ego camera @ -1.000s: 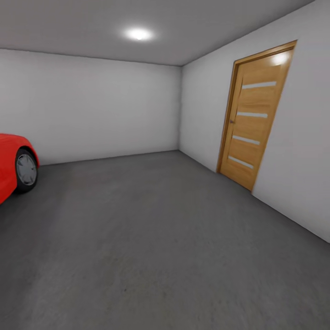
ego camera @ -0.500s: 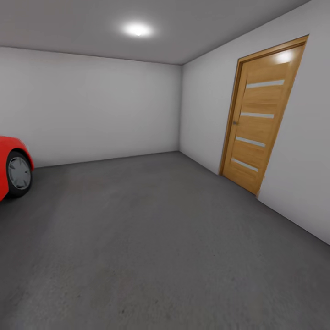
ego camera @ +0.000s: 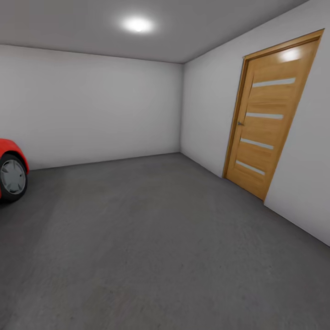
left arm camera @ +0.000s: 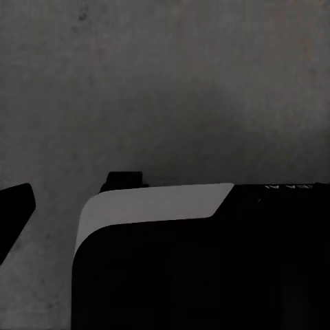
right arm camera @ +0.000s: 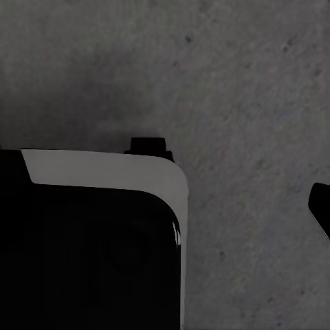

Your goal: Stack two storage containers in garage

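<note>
I am inside the garage, and my head camera looks over the floor (ego camera: 151,238), which is dark grey concrete and spreads from the near edge up to the far white wall (ego camera: 91,105). At the left edge of this view I see the front part of a red car (ego camera: 8,158) with one dark wheel (ego camera: 12,177) standing on the concrete. On the right side wall there is a wooden door (ego camera: 268,119), closed, with four narrow pale strips across its panel and a small handle on its left side. A round ceiling lamp (ego camera: 137,24) shines above. My left wrist camera looks at the speckled concrete with a black and white part of my own body in front, and my right wrist camera the same. For both my grippers I cannot tell if the fingers are apart or together.
</note>
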Robot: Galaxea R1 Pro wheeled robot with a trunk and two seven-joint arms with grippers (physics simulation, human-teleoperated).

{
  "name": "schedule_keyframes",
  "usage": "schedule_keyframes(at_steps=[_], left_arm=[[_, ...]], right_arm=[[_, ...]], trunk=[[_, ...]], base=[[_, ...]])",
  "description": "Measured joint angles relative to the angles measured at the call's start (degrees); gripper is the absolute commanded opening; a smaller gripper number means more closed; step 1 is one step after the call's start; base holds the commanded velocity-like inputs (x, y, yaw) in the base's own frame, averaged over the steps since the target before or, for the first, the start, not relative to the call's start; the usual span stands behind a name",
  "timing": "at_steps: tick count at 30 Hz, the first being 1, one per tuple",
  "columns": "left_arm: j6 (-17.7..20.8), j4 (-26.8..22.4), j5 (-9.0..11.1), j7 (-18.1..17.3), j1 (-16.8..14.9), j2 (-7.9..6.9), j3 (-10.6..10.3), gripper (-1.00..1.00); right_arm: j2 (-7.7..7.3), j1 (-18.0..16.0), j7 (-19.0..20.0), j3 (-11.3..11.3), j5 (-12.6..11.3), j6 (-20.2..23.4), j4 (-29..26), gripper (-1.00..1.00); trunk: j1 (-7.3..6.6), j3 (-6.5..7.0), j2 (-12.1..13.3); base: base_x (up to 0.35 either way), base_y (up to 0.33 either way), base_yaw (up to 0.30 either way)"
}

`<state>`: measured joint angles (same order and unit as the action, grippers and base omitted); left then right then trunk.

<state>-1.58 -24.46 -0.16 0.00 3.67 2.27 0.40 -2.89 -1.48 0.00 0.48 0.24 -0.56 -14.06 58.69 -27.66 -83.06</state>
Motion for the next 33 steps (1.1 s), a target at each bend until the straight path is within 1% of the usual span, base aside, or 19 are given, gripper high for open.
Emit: schedule_keyframes(at_steps=[13, 22, 33], left_arm=[[0.0, 0.0, 0.0, 0.0, 0.0, 0.00, 0.0, 1.00], [0.0, 0.0, 0.0, 0.0, 0.0, 0.00, 0.0, 1.00], [0.0, 0.0, 0.0, 0.0, 0.0, 0.00, 0.0, 1.00]], right_arm=[[0.00, 0.0, 0.0, 0.0, 0.0, 0.0, 0.0, 1.00], [0.00, 0.0, 0.0, 0.0, 0.0, 0.0, 0.0, 1.00], [0.00, 0.0, 0.0, 0.0, 0.0, 0.0, 0.0, 1.00]], trunk=[[0.00, -0.02, 0.0], [0.00, -0.47, 0.0], [0.00, -0.59, 0.0]], base=[[0.347, 0.073, 0.000], [0.347, 0.073, 0.000], [0.347, 0.073, 0.000]])
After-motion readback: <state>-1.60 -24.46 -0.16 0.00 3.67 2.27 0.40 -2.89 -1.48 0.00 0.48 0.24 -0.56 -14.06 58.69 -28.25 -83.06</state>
